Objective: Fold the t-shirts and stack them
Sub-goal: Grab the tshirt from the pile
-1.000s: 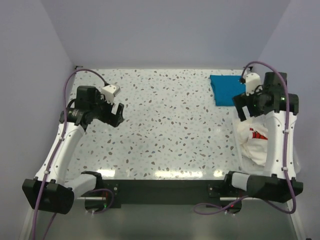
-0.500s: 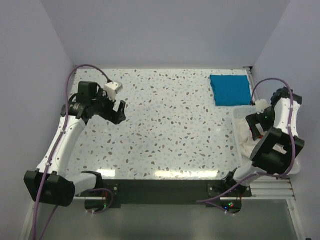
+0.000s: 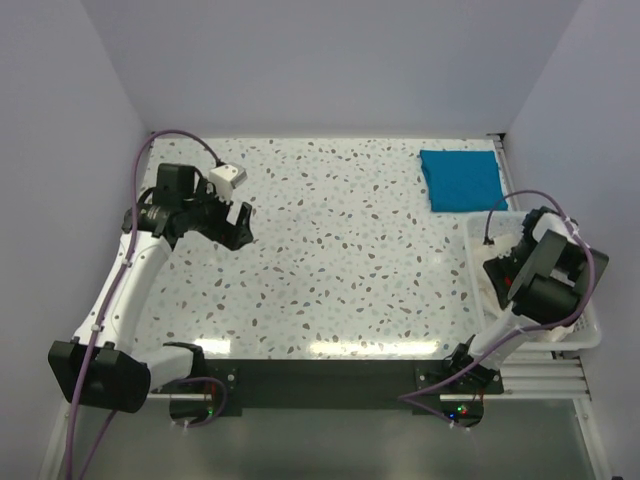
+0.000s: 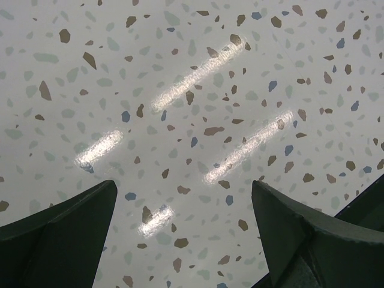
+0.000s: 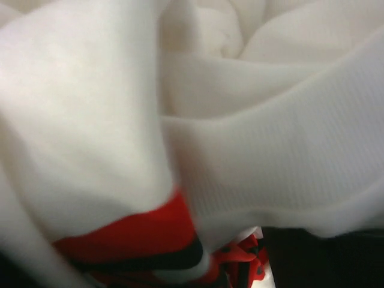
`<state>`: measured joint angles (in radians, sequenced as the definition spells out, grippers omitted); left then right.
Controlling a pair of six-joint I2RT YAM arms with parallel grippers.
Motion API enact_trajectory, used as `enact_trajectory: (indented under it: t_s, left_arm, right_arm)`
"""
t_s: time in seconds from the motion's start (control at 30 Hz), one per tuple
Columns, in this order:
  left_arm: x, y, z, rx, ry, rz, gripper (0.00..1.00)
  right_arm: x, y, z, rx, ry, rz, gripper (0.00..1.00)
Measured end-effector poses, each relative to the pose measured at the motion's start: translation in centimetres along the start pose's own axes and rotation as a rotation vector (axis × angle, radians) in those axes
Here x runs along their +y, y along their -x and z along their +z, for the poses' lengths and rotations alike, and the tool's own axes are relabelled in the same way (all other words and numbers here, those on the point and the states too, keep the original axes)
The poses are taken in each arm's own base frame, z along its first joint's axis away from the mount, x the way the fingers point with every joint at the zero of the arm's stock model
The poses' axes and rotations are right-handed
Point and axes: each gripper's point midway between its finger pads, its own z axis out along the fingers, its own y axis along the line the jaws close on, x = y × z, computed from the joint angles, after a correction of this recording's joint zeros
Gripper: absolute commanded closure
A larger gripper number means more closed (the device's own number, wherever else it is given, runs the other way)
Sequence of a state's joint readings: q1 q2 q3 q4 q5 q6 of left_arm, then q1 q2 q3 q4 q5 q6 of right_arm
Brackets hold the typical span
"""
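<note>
**Overhead view.** A speckled terrazzo tabletop [image 3: 340, 260] fills the middle of the frame. The plain teal-blue t-shirt [image 3: 460, 180] lies folded into a flat rectangle at the upper right, well apart from both grippers.

At the right edge sits a white plastic lattice basket [image 3: 592, 338], just below the teal-blue t-shirt. The right arm [image 3: 548, 285] bends down into the basket. The right gripper [image 3: 503, 275] is sunk among the cloth there, and the wrist above hides its fingers.

The cream-white t-shirt with the red printed panel [image 5: 270, 150] lies crumpled inside the basket. From overhead only pale folds of it show, on both sides of the arm, with a bit of red at the gripper.

**Right wrist view.** Cream-white ribbed cloth is pressed right up to the lens and fills nearly the whole frame in soft folds. A strip of the red panel [image 5: 144, 234] runs along the lower left and lower centre. Dark shapes sit in the bottom corners, too blurred to read as fingers. The jaws are closing but still mostly open, and I cannot tell whether they have hold of the cloth.

**Left side.** The left gripper [image 3: 238, 225] hangs over the upper left of the tabletop, far from both t-shirts. In the left wrist view its two dark fingers [image 4: 54, 234] stand spread wide at the lower corners. Only bare speckled surface shows between them, and it holds nothing.
</note>
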<state>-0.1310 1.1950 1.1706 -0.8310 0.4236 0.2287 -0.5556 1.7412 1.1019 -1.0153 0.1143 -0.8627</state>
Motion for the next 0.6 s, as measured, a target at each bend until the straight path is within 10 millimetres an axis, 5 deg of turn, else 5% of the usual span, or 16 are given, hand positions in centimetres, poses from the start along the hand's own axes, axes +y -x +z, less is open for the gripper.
enact_trajectory:
  t_s: [0.07,0.13,0.17,0.33,0.4,0.5,0.6]
  left_arm:
    - [-0.1,0.0,0.0,-0.001,-0.003,0.000,0.00]
    - [-0.1,0.0,0.0,-0.002,-0.008,0.000,0.00]
    - [-0.2,0.0,0.0,-0.001,-0.010,0.000,0.00]
    - [-0.2,0.0,0.3,0.001,-0.021,-0.003,0.00]
    - [-0.2,0.1,0.4,0.002,-0.024,-0.004,0.00]
    - [-0.1,0.3,0.6,0.004,-0.028,-0.006,0.00]
    - [0.1,0.8,0.8,-0.004,-0.025,-0.007,0.00]
  right_arm:
    - [0.2,-0.1,0.1,0.005,0.013,0.000,0.62]
    - [0.4,-0.2,-0.1,0.007,0.026,0.001,0.80]
    - [0.3,-0.1,-0.5,-0.002,0.034,0.007,1.00]
    - [-0.8,1.0,-6.1,-0.130,0.024,0.039,1.00]
    - [-2.2,2.4,-11.2,-0.263,-0.056,0.044,1.00]
    - [-4.7,5.1,-21.3,-0.533,-0.242,0.034,1.00]
    - [-5.1,6.7,-32.3,-0.820,-0.419,0.010,1.00]
